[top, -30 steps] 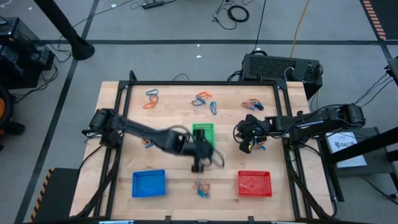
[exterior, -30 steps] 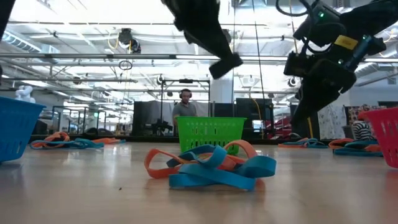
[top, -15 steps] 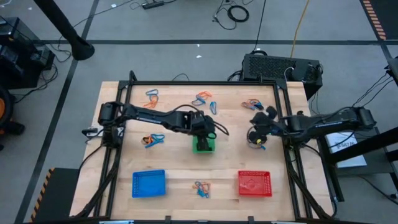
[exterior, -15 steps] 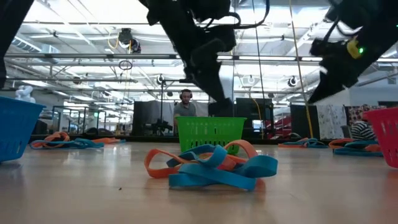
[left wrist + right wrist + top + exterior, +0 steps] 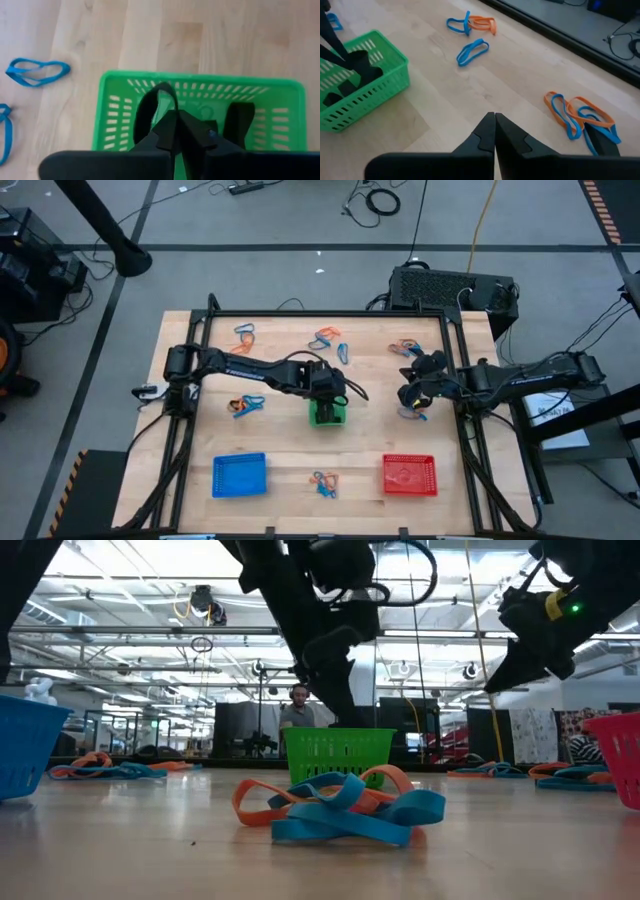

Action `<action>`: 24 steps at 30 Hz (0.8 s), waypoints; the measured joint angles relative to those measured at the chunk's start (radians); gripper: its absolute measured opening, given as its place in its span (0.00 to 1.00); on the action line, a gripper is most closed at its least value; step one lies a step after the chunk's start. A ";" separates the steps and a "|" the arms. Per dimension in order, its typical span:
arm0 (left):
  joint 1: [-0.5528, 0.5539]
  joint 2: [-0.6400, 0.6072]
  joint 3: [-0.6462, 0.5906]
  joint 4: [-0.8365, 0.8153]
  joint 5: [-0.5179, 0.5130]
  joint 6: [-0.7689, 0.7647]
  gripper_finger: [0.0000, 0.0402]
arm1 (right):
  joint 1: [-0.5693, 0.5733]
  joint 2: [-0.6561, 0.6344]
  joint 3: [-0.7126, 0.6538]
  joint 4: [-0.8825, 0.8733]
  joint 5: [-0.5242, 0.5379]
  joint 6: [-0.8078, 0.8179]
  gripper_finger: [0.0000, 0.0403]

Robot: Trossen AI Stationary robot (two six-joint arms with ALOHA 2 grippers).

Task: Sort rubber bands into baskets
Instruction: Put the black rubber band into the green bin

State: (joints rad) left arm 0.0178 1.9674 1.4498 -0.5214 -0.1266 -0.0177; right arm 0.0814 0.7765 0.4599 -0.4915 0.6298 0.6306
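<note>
Bright, even overhead light, sharp

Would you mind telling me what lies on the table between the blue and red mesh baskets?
In the high view, a small tangle of orange and blue rubber bands lies between the blue basket and red basket.

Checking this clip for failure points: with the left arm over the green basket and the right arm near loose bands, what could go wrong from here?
1. The black rubber band loops up from the jaws of the left gripper over the green basket; it might cling to a finger rather than drop in.
2. The right gripper, jaws shut, hangs near a tangled orange and blue pile; a grab there could lift both colours together.
</note>
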 joint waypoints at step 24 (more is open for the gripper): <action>-0.033 0.039 0.047 0.542 -0.082 0.139 0.28 | -0.001 0.026 0.000 0.001 0.001 -0.014 0.00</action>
State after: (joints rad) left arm -0.0151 2.0068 1.4973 0.0202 -0.2085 0.1218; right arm 0.0807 0.8023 0.4599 -0.4904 0.6308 0.6162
